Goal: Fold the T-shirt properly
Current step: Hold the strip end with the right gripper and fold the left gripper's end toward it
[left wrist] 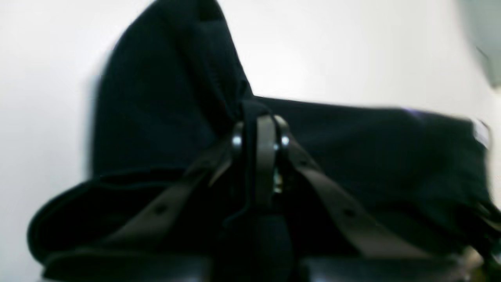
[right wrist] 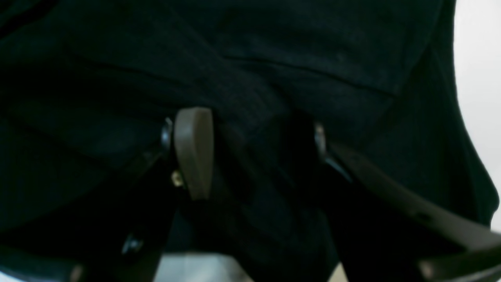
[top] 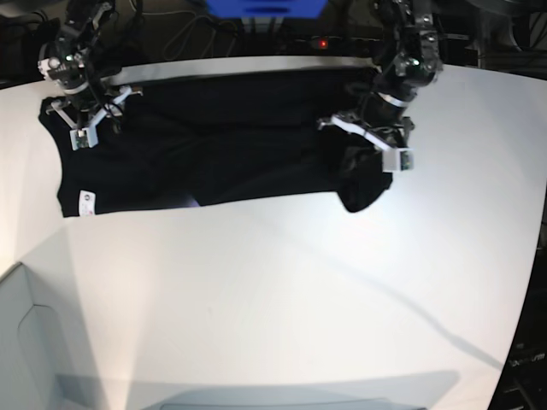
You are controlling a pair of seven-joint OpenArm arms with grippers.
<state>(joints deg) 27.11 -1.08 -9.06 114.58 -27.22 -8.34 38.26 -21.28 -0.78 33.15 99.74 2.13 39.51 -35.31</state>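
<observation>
The black T-shirt [top: 222, 145] lies spread across the far part of the white table [top: 282, 290], with a small white tag [top: 85, 202] at its near left corner. My left gripper [top: 359, 162] is at the shirt's right end. In the left wrist view this left gripper [left wrist: 260, 129] is shut on a pinched fold of the T-shirt [left wrist: 164, 98], which rises in a hump off the table. My right gripper [top: 88, 115] hangs over the shirt's left end. Close up, the right gripper [right wrist: 256, 145] is open, its tan pad [right wrist: 193, 152] pressed into the T-shirt [right wrist: 274, 58], and cloth lies between the fingers.
A blue box [top: 265, 7], cables and a red light [top: 322, 42] sit behind the table's far edge. A grey flat shape [top: 26, 342] shows at the near left corner. White table surface stretches in front of the shirt.
</observation>
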